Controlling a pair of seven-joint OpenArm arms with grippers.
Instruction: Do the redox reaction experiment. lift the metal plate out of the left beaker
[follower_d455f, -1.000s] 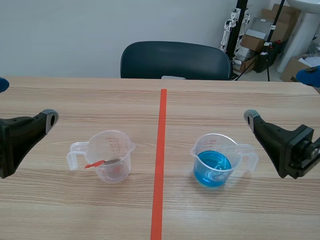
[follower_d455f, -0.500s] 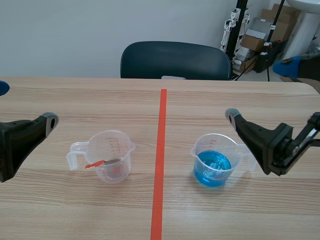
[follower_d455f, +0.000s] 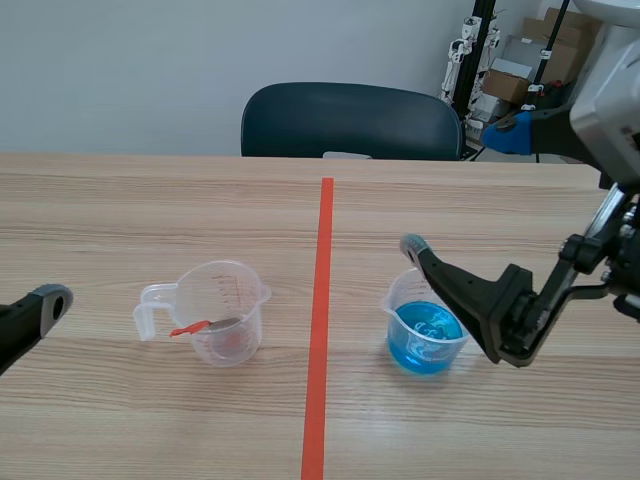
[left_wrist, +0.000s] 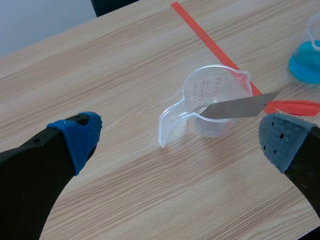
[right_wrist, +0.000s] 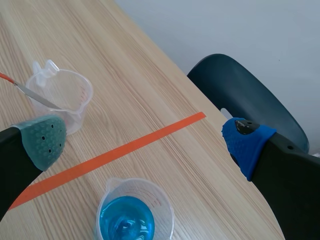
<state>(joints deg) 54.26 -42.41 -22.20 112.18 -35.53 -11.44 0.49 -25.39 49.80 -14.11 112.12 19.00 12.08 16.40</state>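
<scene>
- Blue pads tip your left gripper (left_wrist: 178, 139); its fingers stand wide apart and hold nothing.
- Ahead of it, between the two fingers, you see the left beaker (left_wrist: 200, 85). It is clear plastic and stands upright on the wooden table (left_wrist: 125, 60), with its handle turned toward the gripper.
- The metal plate (left_wrist: 235, 106) sits in that beaker and leans over the rim. Its red end (left_wrist: 295, 106) sticks out just ahead of one pad.
- Your right gripper (right_wrist: 145, 140) is likewise spread wide and empty. The right beaker (right_wrist: 112, 197), holding blue liquid, lies below and between its fingers.
- In the scene view, the orange-red tape line runs between the two beakers, which stand well apart.
- A dark chair (follower_d455f: 350, 120) stands beyond the table's far edge.
</scene>
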